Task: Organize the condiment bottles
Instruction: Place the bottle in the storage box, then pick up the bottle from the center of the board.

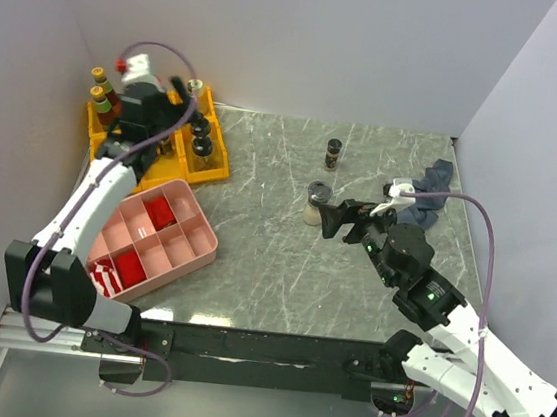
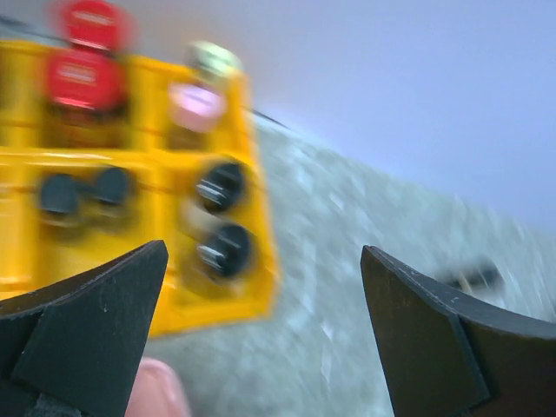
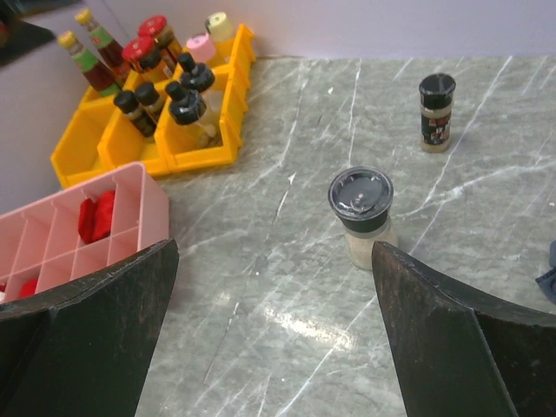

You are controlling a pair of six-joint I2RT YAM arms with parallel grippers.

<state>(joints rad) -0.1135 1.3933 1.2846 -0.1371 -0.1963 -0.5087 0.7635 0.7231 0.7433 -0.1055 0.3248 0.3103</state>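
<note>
Most condiment bottles stand in the yellow bins (image 1: 215, 166) at the back left: slim yellow-capped bottles (image 1: 100, 96), red-lidded jars (image 3: 143, 48) and black-capped jars (image 3: 187, 100). My left gripper (image 1: 168, 120) hovers over these bins, open and empty; its blurred wrist view shows red lids (image 2: 85, 74) and black caps (image 2: 221, 185) below. A pale shaker (image 3: 360, 217) with a dark lid stands alone on the marble. My right gripper (image 3: 274, 313) is open high above the table, well away from the shaker (image 1: 315, 203). A black-capped spice jar (image 3: 436, 111) stands farther back.
A pink compartment tray (image 1: 185, 253) with red blocks lies near the left arm's base, in front of the bins. A dark blue-grey cloth (image 1: 429, 197) is crumpled at the right by the wall. Walls close in the left, back and right.
</note>
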